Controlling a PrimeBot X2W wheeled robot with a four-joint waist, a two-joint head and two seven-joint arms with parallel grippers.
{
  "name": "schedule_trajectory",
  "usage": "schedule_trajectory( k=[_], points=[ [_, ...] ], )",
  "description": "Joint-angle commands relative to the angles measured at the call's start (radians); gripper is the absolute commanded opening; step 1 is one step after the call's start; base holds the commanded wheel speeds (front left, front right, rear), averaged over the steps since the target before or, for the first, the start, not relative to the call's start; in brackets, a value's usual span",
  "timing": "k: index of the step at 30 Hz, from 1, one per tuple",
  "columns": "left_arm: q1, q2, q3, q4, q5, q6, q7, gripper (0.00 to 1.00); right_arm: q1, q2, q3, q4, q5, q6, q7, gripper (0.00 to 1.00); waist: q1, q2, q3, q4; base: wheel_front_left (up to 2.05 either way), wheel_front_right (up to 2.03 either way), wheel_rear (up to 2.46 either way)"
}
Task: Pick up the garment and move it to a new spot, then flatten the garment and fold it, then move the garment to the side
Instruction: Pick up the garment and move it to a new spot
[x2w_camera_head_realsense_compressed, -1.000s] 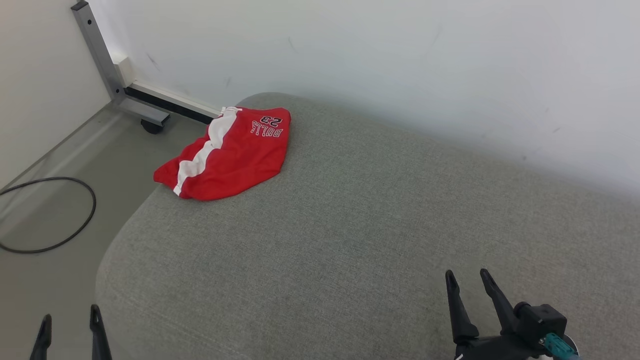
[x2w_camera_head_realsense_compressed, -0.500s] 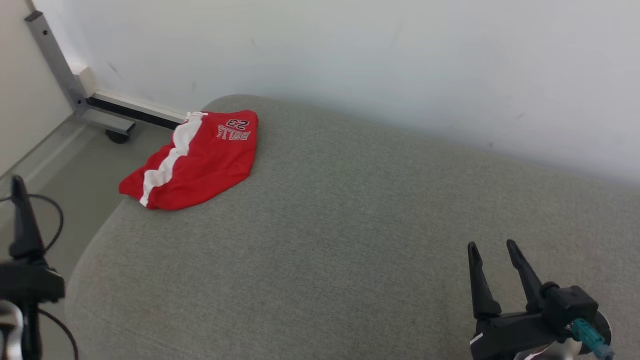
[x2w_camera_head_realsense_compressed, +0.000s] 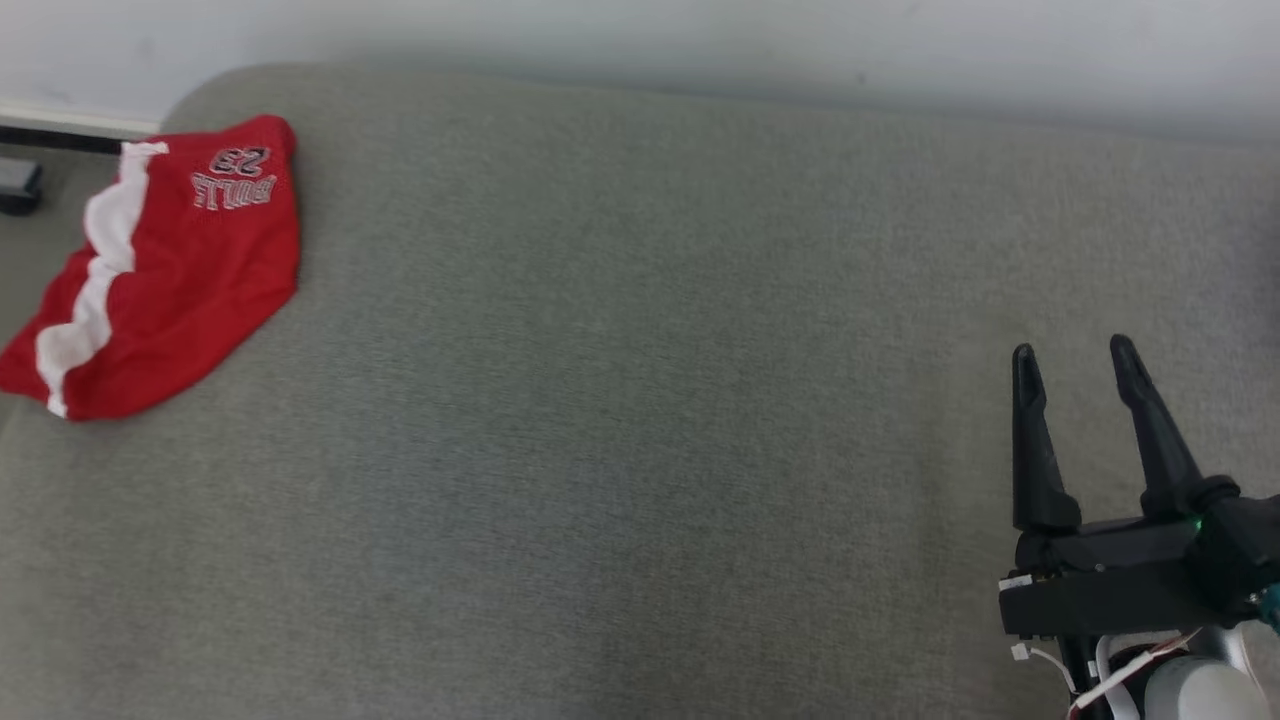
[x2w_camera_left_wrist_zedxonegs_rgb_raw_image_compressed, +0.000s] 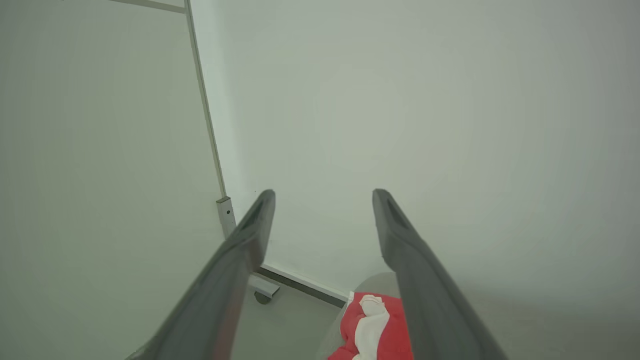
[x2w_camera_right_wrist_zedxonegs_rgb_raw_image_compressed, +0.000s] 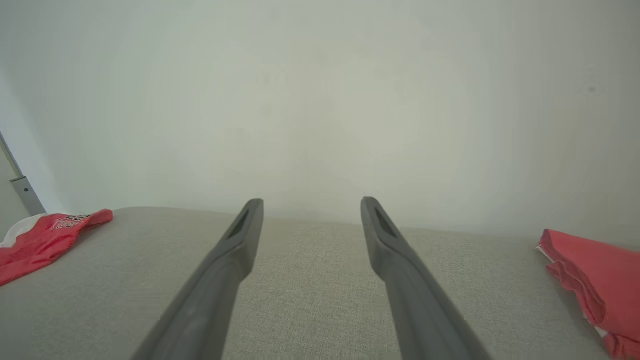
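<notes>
1. White wall (x2w_camera_head_realsense_compressed: 700, 30) runs bare behind everything you see.
2. Below it, the grey upholstered cushion (x2w_camera_head_realsense_compressed: 640, 420) takes up most of your head view. Its woven cover looks coarse enough to drag at cloth slid across it.
3. The garment (x2w_camera_head_realsense_compressed: 190, 280) lies at the cushion's far left corner in a loose, flattish pad. A white stripe (x2w_camera_head_realsense_compressed: 100, 270) runs along its left edge, and black lettering (x2w_camera_head_realsense_compressed: 235, 180) sits near the wall end. Judge it light, thin and limp: it will likely sag and fall open once you lift it, and a single layer is easy to miss against soft padding. Take it at a doubled edge or hem beside the stripe, pressing slightly into the cushion.
4. A second red cloth (x2w_camera_right_wrist_zedxonegs_rgb_raw_image_compressed: 590, 280) lies at the far right in your right wrist view, well apart from the garment. You cannot tell what it is.
5. Your right pincer (x2w_camera_head_realsense_compressed: 1071, 348) hovers over the cushion's near right, fingers spread wide, nothing between them and well apart from the garment.
6. Your left pincer (x2w_camera_left_wrist_zedxonegs_rgb_raw_image_compressed: 324, 192) is also spread wide and empty, aimed at the wall. The garment shows low beyond its fingers, untouched.
</notes>
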Motion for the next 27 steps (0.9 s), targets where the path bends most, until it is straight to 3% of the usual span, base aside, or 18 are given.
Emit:
schedule_trajectory(
  k=[1, 11, 19, 27],
  points=[
    [-0.032, 0.004, -0.005, 0.031, 0.002, -0.009, 0.006, 1.0, -0.018, 0.001, -0.001, -0.017, -0.01, -0.003, 0.007, 1.0, -0.0002, -0.0001, 0.202, -0.176, 0.0, 0.0, 0.0],
    [-0.237, 0.036, -0.102, 0.384, 0.018, -0.09, 0.115, 1.0, -0.017, -0.01, -0.013, -0.144, -0.02, -0.003, 0.048, 1.0, -0.0002, -0.0001, 0.291, -0.234, 0.0, 0.0, 0.0],
    [-0.313, 0.04, -0.156, 0.579, 0.001, -0.109, 0.266, 1.0, -0.006, -0.011, -0.026, -0.192, -0.025, -0.003, 0.068, 1.0, -0.0002, -0.0001, 0.331, -0.249, 0.0, 0.0, 0.0],
    [-0.344, 0.008, -0.184, 0.706, -0.035, -0.116, 0.45, 1.0, 0.001, -0.013, -0.034, -0.212, -0.03, -0.003, 0.081, 1.0, -0.0002, -0.0001, 0.334, -0.246, 0.0, 0.0, 0.0]
  ],
)
